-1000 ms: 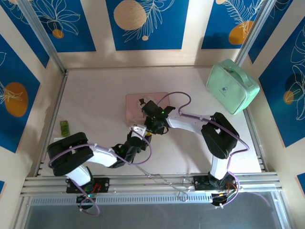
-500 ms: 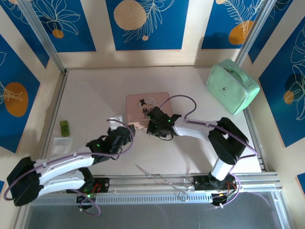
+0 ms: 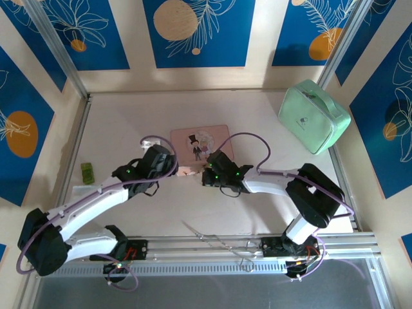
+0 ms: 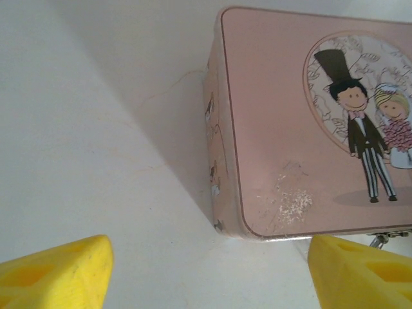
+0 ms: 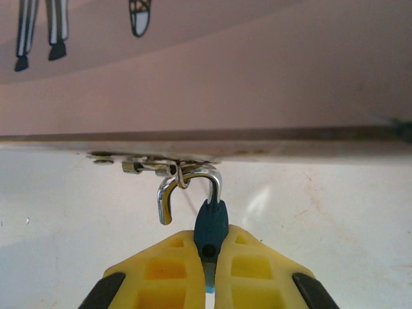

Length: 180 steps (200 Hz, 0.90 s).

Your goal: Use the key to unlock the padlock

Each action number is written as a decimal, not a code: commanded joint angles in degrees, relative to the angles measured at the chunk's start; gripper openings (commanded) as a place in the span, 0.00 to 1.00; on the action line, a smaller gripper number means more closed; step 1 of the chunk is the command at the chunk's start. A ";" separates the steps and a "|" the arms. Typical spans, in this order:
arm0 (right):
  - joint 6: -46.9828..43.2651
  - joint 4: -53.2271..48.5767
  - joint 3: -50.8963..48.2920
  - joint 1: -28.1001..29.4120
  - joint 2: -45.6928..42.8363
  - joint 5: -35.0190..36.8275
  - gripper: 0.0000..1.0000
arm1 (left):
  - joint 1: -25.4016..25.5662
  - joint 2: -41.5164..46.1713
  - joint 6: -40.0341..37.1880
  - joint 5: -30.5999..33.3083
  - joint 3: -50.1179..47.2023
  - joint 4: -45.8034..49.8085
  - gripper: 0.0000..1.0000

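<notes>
The padlock has a dark blue body, and my right gripper is shut on it. Its silvery shackle stands swung open, one end free, still hooked through the latch ring on the front of the pink tin box. From above, the right gripper sits at the tin's near edge. My left gripper is open beside the tin's near-left corner, its yellow fingers wide apart around bare table. The key is out of view.
A mint green case lies at the back right. A small green block and a white card lie by the left wall. Thin wire pieces lie along the near rail.
My left arm has swung away from the padlock to the left, reaching out to the tin's left corner with its jaws wider. The right gripper has kept its hold and shifted slightly nearer.
</notes>
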<state>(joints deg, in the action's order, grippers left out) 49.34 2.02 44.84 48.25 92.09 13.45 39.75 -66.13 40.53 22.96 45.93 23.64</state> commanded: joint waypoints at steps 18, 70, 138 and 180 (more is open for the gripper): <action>-3.39 9.08 -3.44 -0.26 -0.12 -1.37 0.00 | -4.05 -2.18 0.02 -8.04 1.88 -0.42 0.83; -2.52 24.20 -13.20 -2.82 -2.46 -3.48 0.00 | -7.40 -6.20 0.69 -14.13 3.02 -2.94 0.83; -0.06 34.23 -18.48 -5.30 -2.34 -6.09 0.00 | -7.80 -10.44 2.29 -16.69 2.68 -7.43 0.80; 5.11 46.55 -19.49 -8.10 4.53 -15.11 0.00 | -8.08 -12.90 2.99 -17.86 2.41 -9.68 0.77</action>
<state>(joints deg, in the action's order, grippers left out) 50.00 38.98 26.85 41.63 93.21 4.40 32.45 -77.67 42.41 6.63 47.44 15.99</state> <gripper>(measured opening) 0.062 0.777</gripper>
